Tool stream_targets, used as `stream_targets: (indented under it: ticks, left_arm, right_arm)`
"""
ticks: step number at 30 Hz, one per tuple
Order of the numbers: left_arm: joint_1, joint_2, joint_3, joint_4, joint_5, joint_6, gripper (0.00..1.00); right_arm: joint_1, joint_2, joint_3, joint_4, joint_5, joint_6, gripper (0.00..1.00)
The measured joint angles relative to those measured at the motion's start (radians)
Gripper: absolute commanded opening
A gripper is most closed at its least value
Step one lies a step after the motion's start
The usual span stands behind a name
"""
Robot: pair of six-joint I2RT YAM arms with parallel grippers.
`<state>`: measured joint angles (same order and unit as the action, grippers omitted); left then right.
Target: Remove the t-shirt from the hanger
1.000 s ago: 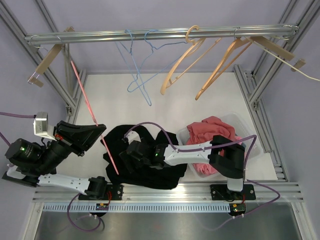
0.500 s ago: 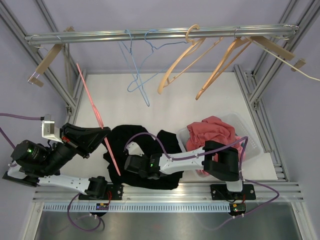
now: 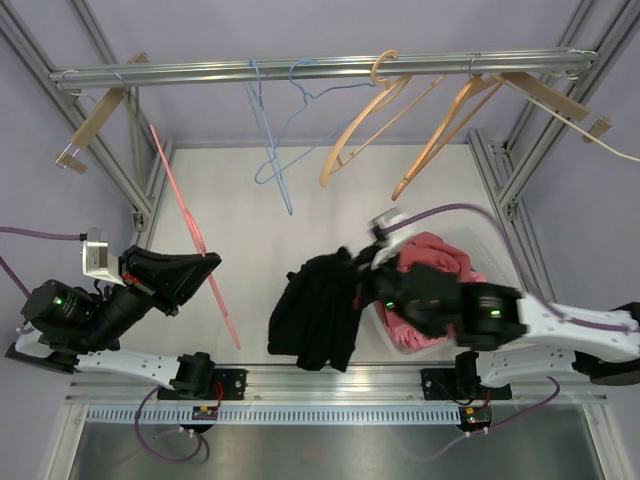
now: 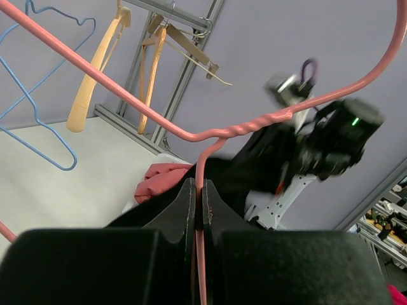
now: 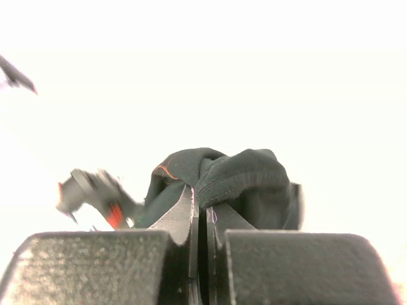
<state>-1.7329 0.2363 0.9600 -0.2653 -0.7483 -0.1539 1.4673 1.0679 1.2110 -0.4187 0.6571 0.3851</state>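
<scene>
Two areas are hard to read: the right wrist view is washed out to white behind the cloth, and the top view shows the right arm blurred, its tips hidden in black fabric. The right pincer (image 5: 202, 210) is fully closed on a fold of the black t-shirt (image 3: 315, 312), which bunches just ahead of its tips and trails to its left over the bench (image 3: 230, 190). The left pincer (image 4: 198, 197) is clamped on the pink hanger (image 4: 127, 79) wire, with the t-shirt well apart to its right.
</scene>
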Motion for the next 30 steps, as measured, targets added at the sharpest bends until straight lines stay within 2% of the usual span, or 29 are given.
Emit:
stream_targets:
  ticks: [5,9,11,17,20,24,30]
  left_arm:
    - [0.000,-0.014,-0.005,0.014,0.001,0.003,0.00]
    - [0.000,-0.014,-0.005,0.026,0.003,0.006,0.00]
    - [0.000,-0.014,-0.005,0.028,0.004,0.008,0.00]
    - [0.000,-0.006,-0.005,0.032,0.005,0.016,0.00]
    - [0.000,0.004,-0.005,0.032,0.005,0.019,0.00]
    - [0.000,0.016,-0.002,0.031,0.006,0.024,0.00]
    - [0.000,0.023,0.009,0.032,0.006,0.029,0.00]
  right_arm:
    - [-0.001,-0.203,0.139,-0.061,0.143,-0.082,0.00]
    - [-0.021,-0.239,0.204,-0.113,0.225,-0.154,0.00]
    - [-0.075,-0.235,0.215,-0.151,0.241,-0.182,0.00]
    - [-0.449,-0.195,0.218,-0.268,0.159,-0.232,0.00]
    - [-0.560,-0.174,0.231,-0.290,0.118,-0.255,0.00]
    - [-0.628,-0.147,0.311,-0.319,0.095,-0.283,0.00]
    - [-0.637,-0.120,0.511,-0.331,0.094,-0.322,0.00]
